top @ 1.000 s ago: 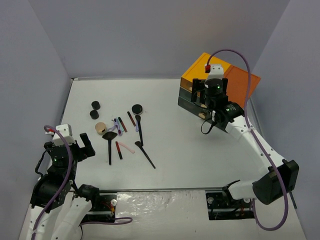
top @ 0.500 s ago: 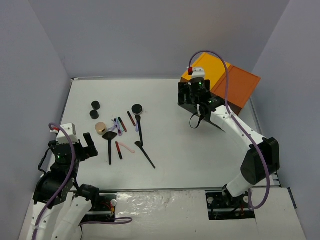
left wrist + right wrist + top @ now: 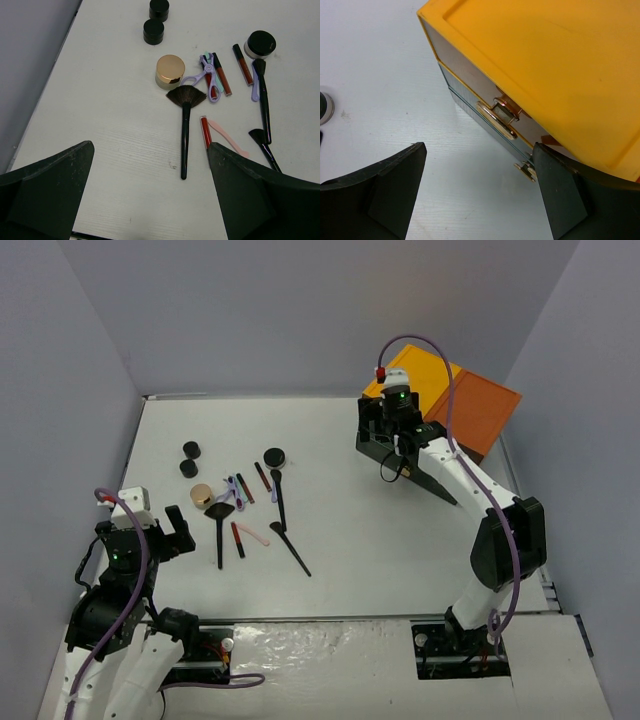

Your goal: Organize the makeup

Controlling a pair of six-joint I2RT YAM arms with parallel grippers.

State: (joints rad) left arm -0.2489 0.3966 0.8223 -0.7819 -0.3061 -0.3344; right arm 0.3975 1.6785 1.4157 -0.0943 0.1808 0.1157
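Now your right gripper (image 3: 479, 150) hangs wide open, holding nothing, just beside the gold handle (image 3: 496, 120) of the orange box (image 3: 530, 55). Miss that small handle and you may shove the box. The makeup (image 3: 202, 496) lies far off, left of centre in the top view, near your open left gripper (image 3: 151, 145).

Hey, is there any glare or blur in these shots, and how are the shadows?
Top view: even light, only faint shadows, all sharp. Left wrist: compact lid has a soft sheen, everything on the table crisp. Right wrist: box handle glints, its dark front looks glossy.
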